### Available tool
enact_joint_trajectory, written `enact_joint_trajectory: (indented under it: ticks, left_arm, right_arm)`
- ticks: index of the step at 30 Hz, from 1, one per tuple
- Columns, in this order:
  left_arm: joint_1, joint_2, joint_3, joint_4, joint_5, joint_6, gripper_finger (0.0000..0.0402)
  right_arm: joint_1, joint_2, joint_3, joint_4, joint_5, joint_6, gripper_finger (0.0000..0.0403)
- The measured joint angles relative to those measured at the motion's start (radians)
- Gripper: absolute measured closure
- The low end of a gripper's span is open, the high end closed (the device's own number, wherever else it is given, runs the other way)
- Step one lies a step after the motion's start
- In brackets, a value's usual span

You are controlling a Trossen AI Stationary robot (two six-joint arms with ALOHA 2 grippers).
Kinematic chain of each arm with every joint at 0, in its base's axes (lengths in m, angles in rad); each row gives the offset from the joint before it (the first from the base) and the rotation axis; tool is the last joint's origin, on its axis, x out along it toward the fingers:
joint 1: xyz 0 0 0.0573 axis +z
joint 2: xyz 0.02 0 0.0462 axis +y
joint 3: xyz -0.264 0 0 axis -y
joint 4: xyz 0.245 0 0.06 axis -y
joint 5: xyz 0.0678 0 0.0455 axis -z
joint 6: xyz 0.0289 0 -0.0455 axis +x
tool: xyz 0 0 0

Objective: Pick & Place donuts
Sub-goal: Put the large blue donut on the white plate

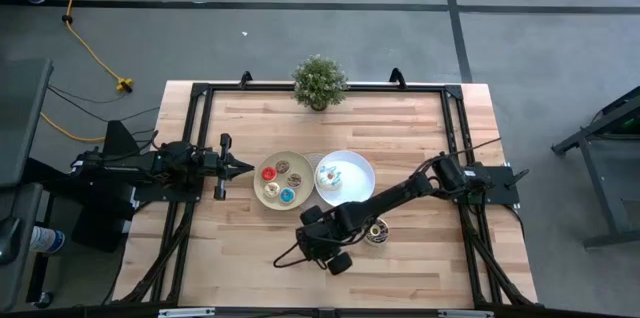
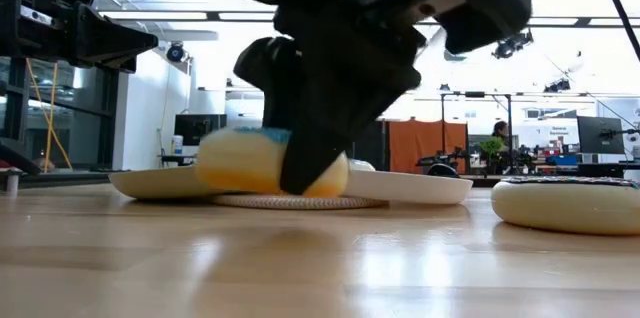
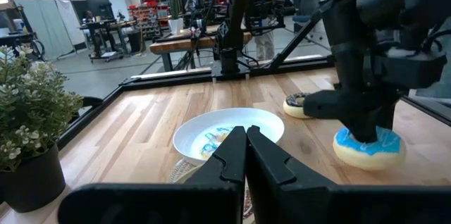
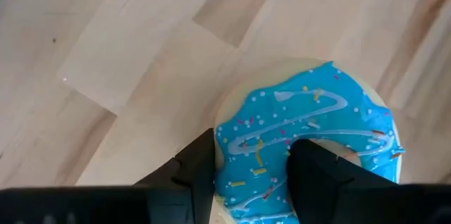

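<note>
Right gripper (image 4: 250, 171): pinching blue donut (image 4: 310, 139) just above table (image 4: 106, 62), one finger thru hole.
Left gripper (image 3: 245, 155): waiting, fingers pressed together.

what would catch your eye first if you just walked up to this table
The right tool, reaching down at the table's front middle, grips a large blue-iced donut, one finger through its hole and one outside its rim. Behind it, the beige plate holds several small donuts and the white plate sits beside it. The left tool waits shut at the beige plate's left edge.
</note>
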Motion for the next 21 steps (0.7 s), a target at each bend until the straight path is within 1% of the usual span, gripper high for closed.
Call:
enact_joint_trajectory:
  ticks: [7, 12, 17, 21]
  left_arm:
    - [0.000, 0.000, 0.000, 0.000, 0.000, 0.000, 0.0401]
    - [0.000, 0.000, 0.000, 0.000, 0.000, 0.000, 0.0401]
    - [0.000, 0.000, 0.000, 0.000, 0.000, 0.000, 0.0401]
    - [0.000, 0.000, 0.000, 0.000, 0.000, 0.000, 0.0401]
  right_arm:
    - [-0.026, -0.057, 0.002, 0.000, 0.004, 0.002, 0.0263]
    - [-0.060, -0.104, 0.002, -0.015, 0.006, 0.043, 0.0262]
    - [-0.103, -0.138, 0.002, -0.084, 0.011, 0.080, 0.0264]
    - [-0.140, -0.161, 0.002, -0.146, 0.009, 0.144, 0.0264]
